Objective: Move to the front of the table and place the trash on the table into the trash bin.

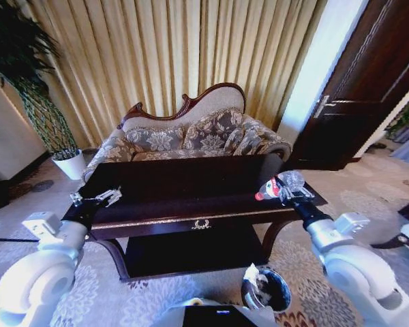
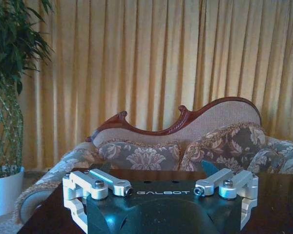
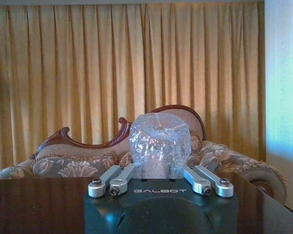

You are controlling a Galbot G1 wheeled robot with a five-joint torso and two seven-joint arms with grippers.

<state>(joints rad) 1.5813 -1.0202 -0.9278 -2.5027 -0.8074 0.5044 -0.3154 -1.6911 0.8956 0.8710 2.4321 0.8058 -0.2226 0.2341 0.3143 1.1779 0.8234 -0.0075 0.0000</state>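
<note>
While clamped on the bottle (image 1: 278, 184), right gripper (image 1: 287, 191) over the table (image 1: 191, 178) edge; left gripper (image 1: 103, 197) spread.

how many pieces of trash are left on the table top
0 in view: the clear bottle with a red cap is held above the table's right edge, with the right gripper around it. More may be hidden behind the arms.

Right claw (image 1: 291, 191) around the bottle (image 1: 278, 185) above the table (image 1: 191, 184), bin (image 1: 267, 291) below.
</note>
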